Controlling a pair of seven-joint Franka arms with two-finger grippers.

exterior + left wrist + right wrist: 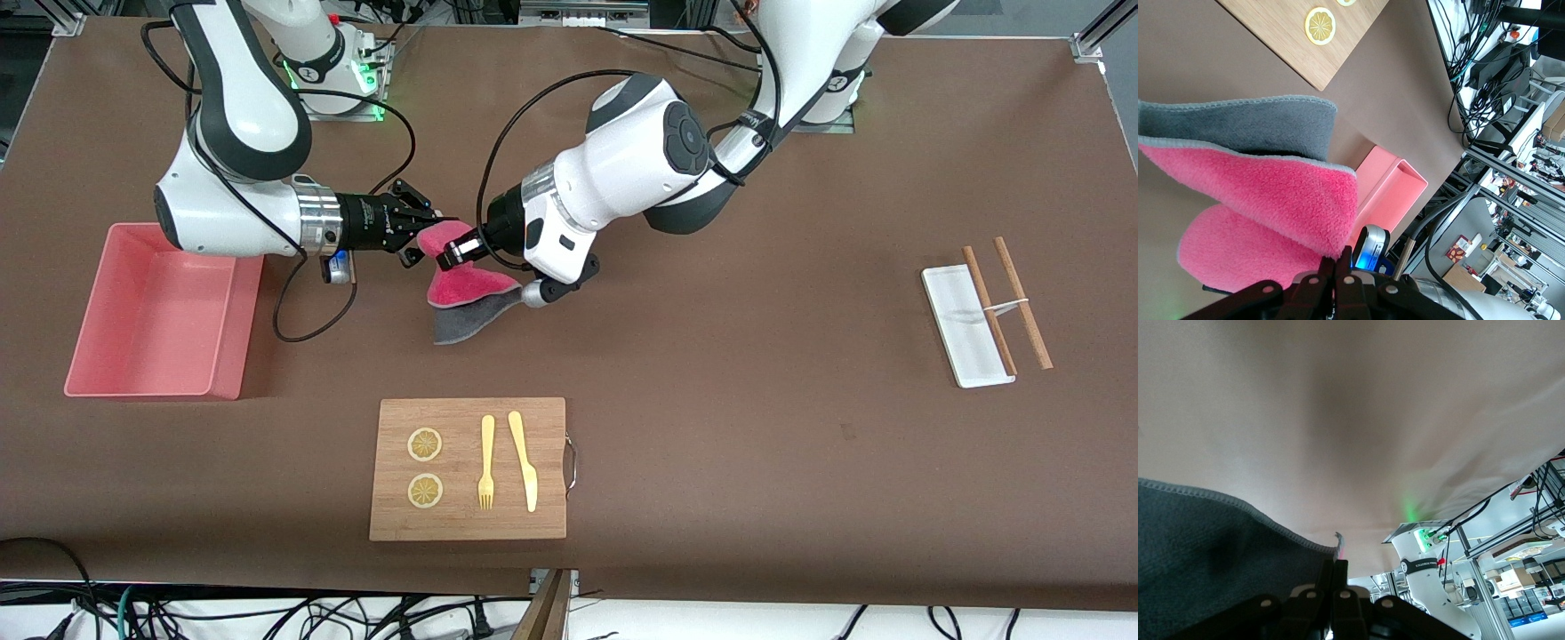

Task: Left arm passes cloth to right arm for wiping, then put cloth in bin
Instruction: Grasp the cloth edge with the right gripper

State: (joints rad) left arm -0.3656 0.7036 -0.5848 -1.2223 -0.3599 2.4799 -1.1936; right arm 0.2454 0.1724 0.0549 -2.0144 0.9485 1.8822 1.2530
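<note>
We have both black hands clamped on the soft pink-and-grey cloth (467, 289) in mid-air over the brown table (711, 356): the left hand (460, 252) on one fold, the right hand (433, 228) on its upper edge. That double grip suits the handover, and the pink rectangular plastic bin (156, 311) waits just beside the right arm (240, 178).

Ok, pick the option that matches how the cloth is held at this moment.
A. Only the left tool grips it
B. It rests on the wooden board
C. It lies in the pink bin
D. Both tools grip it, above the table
D: in the front view the cloth hangs above the table, pinched by the left tool and by the right tool, both shut on its upper edge.
</note>
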